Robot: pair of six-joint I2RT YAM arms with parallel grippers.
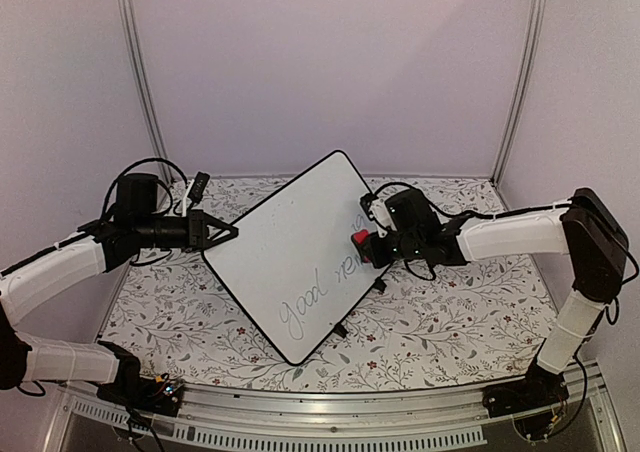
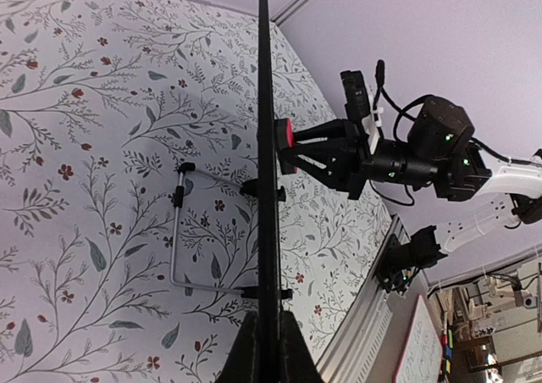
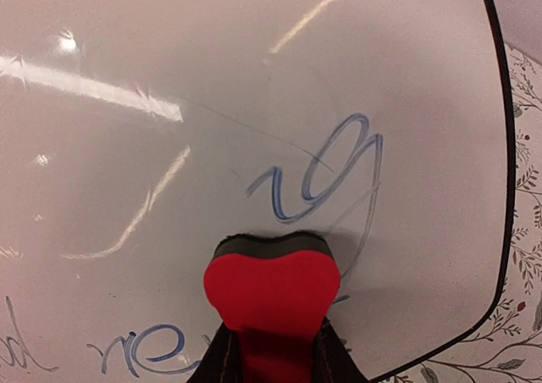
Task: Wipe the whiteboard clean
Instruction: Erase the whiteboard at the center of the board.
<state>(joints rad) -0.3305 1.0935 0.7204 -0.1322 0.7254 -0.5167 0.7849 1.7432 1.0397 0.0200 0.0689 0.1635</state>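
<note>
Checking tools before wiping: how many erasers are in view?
1: the red eraser, held by the right gripper, pressed against the whiteboard beside the writing. No other shows.

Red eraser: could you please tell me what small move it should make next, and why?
Probably slide the red eraser, held in the right pincer, forward over the blue squiggle just beyond it; the whiteboard shows that unerased writing.
</note>
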